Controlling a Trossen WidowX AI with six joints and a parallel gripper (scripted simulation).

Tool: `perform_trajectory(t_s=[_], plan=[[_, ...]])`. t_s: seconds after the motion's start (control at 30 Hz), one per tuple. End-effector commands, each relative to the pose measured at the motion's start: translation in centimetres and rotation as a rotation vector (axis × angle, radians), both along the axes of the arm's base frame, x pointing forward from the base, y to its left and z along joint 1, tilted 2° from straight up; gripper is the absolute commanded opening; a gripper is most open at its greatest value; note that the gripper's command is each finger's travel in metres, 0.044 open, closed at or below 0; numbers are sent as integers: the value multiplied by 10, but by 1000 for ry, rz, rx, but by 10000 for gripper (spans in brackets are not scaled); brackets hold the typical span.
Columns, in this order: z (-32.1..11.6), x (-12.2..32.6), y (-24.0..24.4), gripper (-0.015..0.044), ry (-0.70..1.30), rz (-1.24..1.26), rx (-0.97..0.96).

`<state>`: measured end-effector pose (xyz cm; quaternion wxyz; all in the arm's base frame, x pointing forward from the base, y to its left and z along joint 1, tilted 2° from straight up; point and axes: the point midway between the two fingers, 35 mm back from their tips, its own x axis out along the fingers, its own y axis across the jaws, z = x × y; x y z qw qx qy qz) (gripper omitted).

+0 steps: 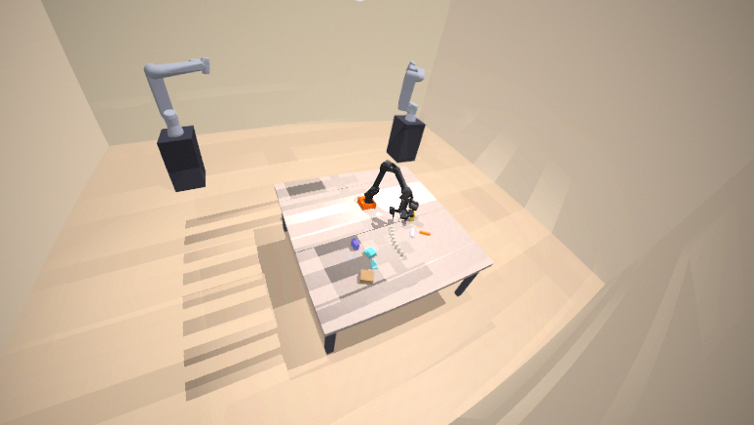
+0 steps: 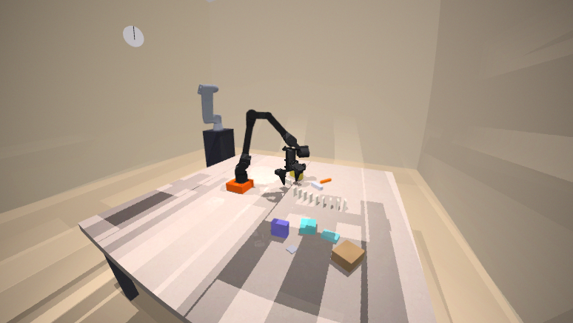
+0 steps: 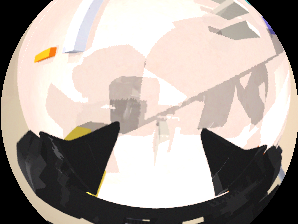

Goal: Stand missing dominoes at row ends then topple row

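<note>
Room with plain beige walls; pale, wood-floored, with a dark-legged table [image 1: 337, 316] [image 2: 132, 232]. Gripper [image 1: 403, 214] [image 2: 290, 181] [image 3: 160, 127]: black, fingers spread wide and pointing down, nothing between them, above the tabletop. Arm [image 1: 388, 166] [image 2: 252, 115]: black, rising from its orange base [image 1: 360, 205] [image 2: 239, 187], bent at a high elbow, forearm sloping down to the wrist. Yellow block [image 1: 413, 216] [image 2: 297, 175] [image 3: 79, 133]: near the gripper. Row of dominoes [image 1: 395, 245] [image 2: 316, 199]: upright, slightly curved, apart from the gripper. Orange stick [image 1: 425, 232] [image 2: 325, 180] [image 3: 45, 54]: flat, beyond the white bar [image 1: 412, 232] [image 2: 317, 185] [image 3: 85, 25].

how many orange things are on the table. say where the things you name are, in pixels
2: the orange block [image 1: 366, 203] [image 2: 239, 186] under the black arm's foot, and the small orange bar [image 1: 425, 232] [image 2: 325, 181] [image 3: 45, 54] lying beside the white bar [image 1: 412, 232] [image 2: 317, 185] [image 3: 83, 27].
</note>
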<state>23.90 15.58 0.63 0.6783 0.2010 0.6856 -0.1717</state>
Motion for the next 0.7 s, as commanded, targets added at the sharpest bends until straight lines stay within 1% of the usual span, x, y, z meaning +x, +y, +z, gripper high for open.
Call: perform_trajectory(t_s=[0.0,0.03,0.57,0.67], plan=[[-2,-1,0,440,2,-3,0],[-2,-1,0,440,2,-3,0],[-2,-1,0,22,2,-3,0],[-2,-1,0,22,2,-3,0]])
